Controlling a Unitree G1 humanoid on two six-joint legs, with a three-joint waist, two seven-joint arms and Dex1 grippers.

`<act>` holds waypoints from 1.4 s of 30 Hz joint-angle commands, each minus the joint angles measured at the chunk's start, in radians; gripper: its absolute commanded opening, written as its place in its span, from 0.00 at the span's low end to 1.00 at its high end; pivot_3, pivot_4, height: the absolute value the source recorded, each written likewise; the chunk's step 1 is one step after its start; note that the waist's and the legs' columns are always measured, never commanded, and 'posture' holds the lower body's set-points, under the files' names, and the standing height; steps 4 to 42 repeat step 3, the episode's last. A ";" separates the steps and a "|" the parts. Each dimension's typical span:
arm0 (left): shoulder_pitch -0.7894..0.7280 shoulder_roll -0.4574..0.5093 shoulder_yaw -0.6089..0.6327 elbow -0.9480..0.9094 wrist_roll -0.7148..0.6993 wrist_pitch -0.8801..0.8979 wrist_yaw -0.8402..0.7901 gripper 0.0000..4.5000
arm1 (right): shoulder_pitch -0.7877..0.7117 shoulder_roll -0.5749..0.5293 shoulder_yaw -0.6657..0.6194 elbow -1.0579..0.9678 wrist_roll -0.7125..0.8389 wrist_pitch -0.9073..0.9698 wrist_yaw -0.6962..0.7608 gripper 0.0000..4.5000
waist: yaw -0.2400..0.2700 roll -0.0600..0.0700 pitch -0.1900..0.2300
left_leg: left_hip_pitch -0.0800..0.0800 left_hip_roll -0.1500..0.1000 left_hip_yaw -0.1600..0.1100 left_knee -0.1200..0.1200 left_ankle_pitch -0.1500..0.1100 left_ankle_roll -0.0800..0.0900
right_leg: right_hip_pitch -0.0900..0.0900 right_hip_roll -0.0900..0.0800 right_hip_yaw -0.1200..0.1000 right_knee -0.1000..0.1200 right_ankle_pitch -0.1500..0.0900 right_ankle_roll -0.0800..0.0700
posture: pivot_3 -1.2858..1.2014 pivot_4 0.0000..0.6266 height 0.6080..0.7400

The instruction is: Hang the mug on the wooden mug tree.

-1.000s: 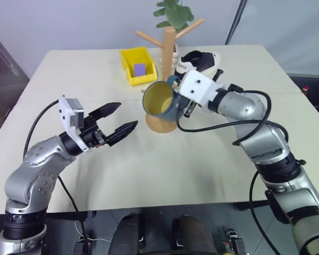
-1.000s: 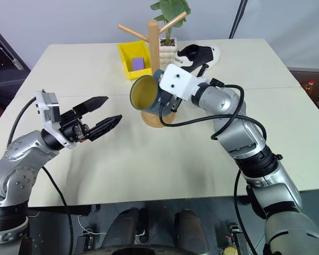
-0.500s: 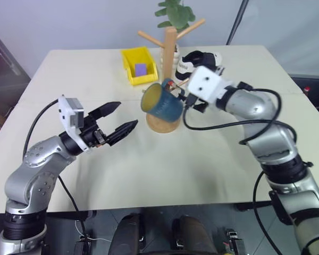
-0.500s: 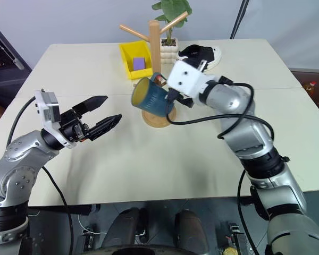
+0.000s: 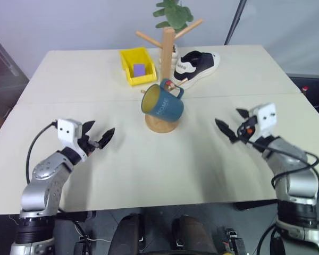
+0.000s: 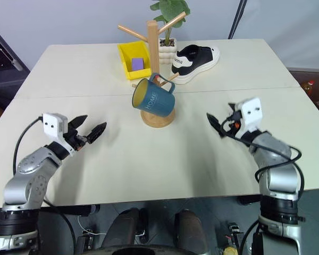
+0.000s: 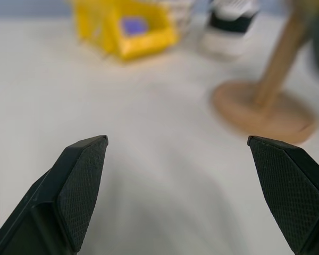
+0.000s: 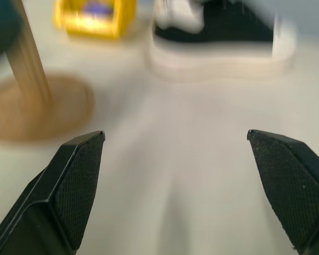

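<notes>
The teal-blue mug, yellow inside with "HOME" on its side, hangs tilted by its handle on the red-tipped peg of the wooden mug tree. The tree's round base stands mid-table. Neither gripper touches the mug. My left gripper hovers low over the table to the mug's left, open and empty. To the right of the tree my right gripper is also open and empty. In the wrist views the left gripper and the right gripper show wide-apart fingers facing the base.
Behind the tree sit a yellow bin holding a purple block, a black-and-white shoe and a green plant. The beige table reaches to its front edge below both grippers.
My right gripper opened and let go of the mug, which now hangs on the peg. That arm pulled away right and down. My left arm sank and drew left.
</notes>
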 commanded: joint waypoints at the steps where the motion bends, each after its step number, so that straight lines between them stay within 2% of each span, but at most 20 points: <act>1: 0.011 -0.014 0.019 -0.011 0.029 -0.056 0.014 1.00 | 0.003 0.020 -0.002 -0.004 0.035 -0.086 -0.010 0.99 | 0.000 0.000 0.000 | 0.000 0.000 0.000 0.000 0.000 0.000 | 0.000 0.000 0.000 0.000 0.000 0.000 | 0.52 0.24 1.00; 42: 0.020 -0.024 0.023 -0.010 0.038 -0.064 0.020 1.00 | 0.003 0.029 -0.005 0.027 0.045 -0.114 -0.011 0.99 | 0.000 0.000 0.000 | 0.000 0.000 0.000 0.000 0.000 0.000 | 0.000 0.000 0.000 0.000 0.000 0.000 | 0.52 0.24 1.00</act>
